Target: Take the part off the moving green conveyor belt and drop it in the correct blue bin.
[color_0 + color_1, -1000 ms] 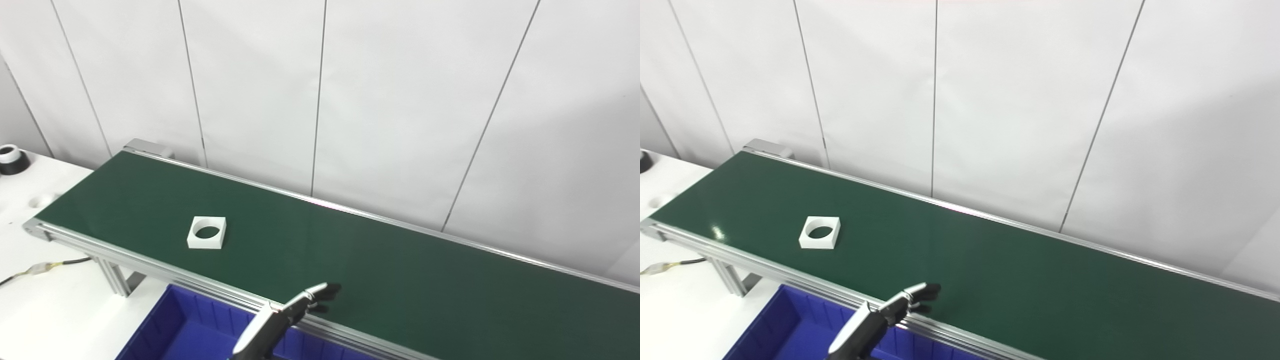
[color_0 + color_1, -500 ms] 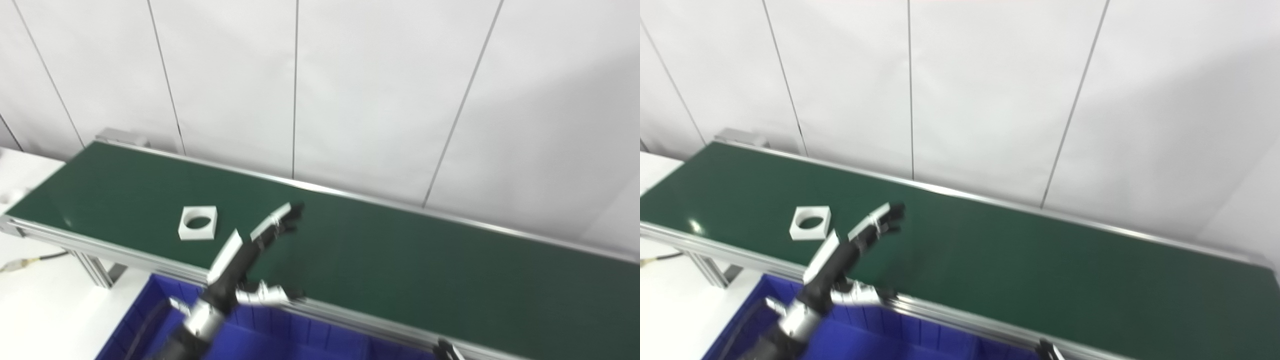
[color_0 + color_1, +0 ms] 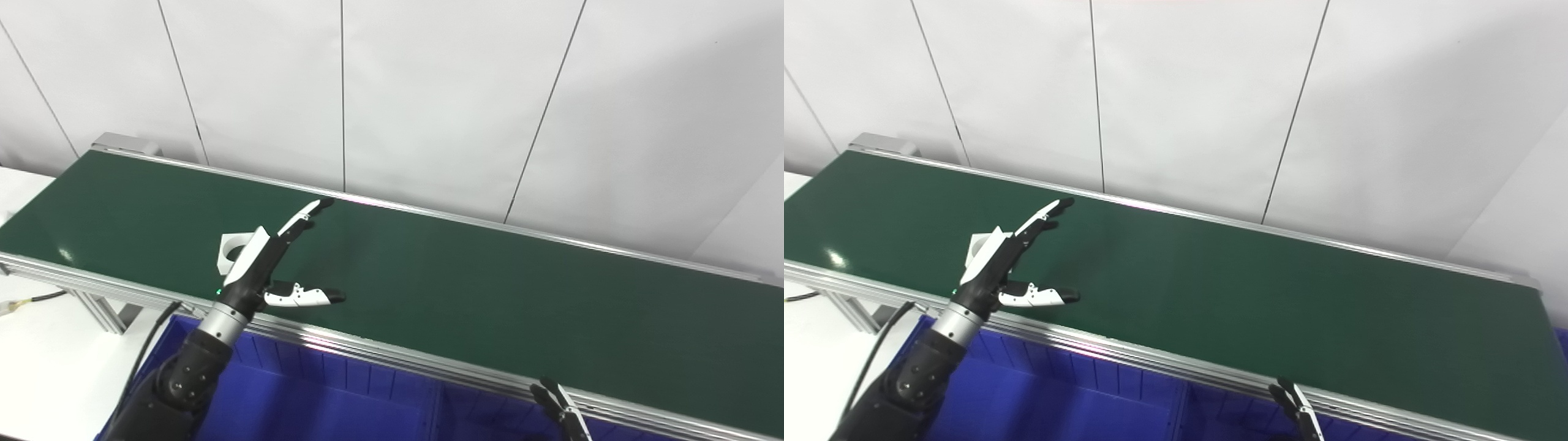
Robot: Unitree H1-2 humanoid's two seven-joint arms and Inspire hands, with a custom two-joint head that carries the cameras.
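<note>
A white square part with a round hole (image 3: pixel 230 249) lies on the green conveyor belt (image 3: pixel 465 282), mostly hidden behind my left hand (image 3: pixel 269 260). That hand hovers over the belt's near half, open, fingers stretched toward the wall and thumb pointing right, holding nothing. The part sits just left of and behind its palm (image 3: pixel 979 247). Only the fingertips of my right hand (image 3: pixel 558 401) show at the bottom edge, below the belt's near rail; whether it is open or shut does not show.
A blue bin (image 3: pixel 343 404) with a divider sits below the belt's near aluminium rail (image 3: pixel 392 355). A white table (image 3: pixel 37 343) with a cable lies at the left. White wall panels stand behind the belt.
The camera has swung right and down. My left hand rose from the near rail out over the belt, next to the part. The right fingertips came into view at the bottom.
</note>
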